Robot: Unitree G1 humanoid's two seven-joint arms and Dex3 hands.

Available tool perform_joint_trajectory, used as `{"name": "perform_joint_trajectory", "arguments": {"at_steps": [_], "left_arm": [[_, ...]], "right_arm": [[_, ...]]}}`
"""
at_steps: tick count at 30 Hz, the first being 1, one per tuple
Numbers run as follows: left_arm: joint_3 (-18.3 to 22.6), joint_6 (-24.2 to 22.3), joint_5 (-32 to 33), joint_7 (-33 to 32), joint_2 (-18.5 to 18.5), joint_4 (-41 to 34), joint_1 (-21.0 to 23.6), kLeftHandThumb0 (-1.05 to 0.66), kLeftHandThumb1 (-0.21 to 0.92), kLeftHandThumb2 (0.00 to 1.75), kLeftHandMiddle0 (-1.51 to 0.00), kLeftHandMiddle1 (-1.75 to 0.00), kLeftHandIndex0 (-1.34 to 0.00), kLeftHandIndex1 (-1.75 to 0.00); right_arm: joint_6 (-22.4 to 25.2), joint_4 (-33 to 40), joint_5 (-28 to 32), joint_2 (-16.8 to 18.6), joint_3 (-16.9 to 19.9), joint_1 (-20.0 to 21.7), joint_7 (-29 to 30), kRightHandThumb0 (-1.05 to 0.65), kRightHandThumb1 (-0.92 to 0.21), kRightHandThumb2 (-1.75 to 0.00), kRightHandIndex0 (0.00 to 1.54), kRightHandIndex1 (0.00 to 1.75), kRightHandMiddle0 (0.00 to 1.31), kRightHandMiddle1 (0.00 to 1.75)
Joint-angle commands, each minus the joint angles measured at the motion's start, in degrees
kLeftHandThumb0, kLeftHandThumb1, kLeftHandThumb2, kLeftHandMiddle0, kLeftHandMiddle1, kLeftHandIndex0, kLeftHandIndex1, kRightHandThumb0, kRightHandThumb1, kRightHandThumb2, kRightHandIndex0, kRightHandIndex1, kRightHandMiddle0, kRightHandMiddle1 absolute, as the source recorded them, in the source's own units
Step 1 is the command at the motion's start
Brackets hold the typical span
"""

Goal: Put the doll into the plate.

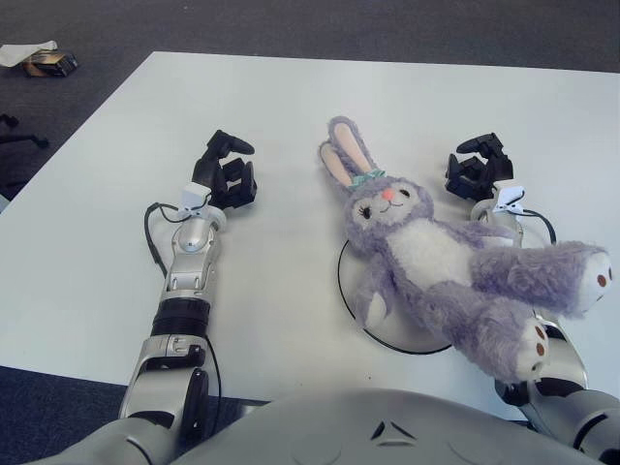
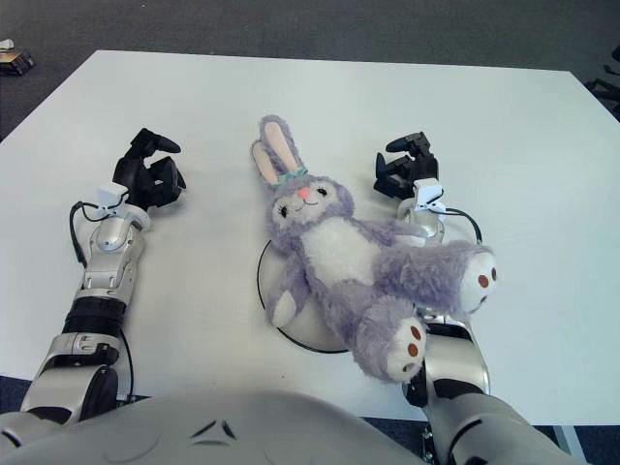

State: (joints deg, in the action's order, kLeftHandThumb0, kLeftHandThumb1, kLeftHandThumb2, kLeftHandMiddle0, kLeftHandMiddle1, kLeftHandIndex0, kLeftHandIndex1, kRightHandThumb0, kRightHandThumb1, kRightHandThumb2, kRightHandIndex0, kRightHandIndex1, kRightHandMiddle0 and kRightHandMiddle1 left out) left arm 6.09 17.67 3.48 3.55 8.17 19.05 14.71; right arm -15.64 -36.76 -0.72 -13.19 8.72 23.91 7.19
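Doll: fluffy purple rabbit with white belly, pink-lined ears, pink nose and small teal bow; lying face up, trunk and one arm over the plate, head and ears past its far rim, legs splayed off its right side and over the right forearm.
Plate: flat, round, white with thin dark rim; mostly covered by the doll, only the left arc and near edge showing.
Right hand: black, three-fingered, beyond the doll's shoulder, just right of its head; fingers loosely curled, gripping nothing; wrist in plain view, forearm largely hidden under the plush legs.
Left hand: black fingers relaxed and half bent, holding nothing; well apart from the doll, on the left side of the table.
Table: smooth white top; wide bare stretch between left hand and plate, more beyond the ears; near edge close behind the plate, dark carpet past the far edge.
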Motion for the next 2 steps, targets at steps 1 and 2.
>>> {"name": "perform_joint_trajectory", "arguments": {"at_steps": [1,2], "left_arm": [[-0.7,-0.01,-0.59,0.3,-1.1,2.27,-3.25,-0.42,0.52,1.07,-0.97,-1.75,-0.46,-1.75],[-0.73,0.03,-0.58,0.28,-1.08,2.32,-3.24,-0.42,0.51,1.07,-0.97,-1.75,-0.46,-1.75]], "right_arm": [[4.5,-1.36,-1.36,-0.17,-0.75,-3.09,0.1,-0.01,-0.44,-1.13,0.6,1.56,0.33,1.75],[4.63,-1.22,-1.39,-0.15,-0.75,-3.14,0.13,-0.01,-0.44,-1.13,0.6,1.56,0.33,1.75]]}}
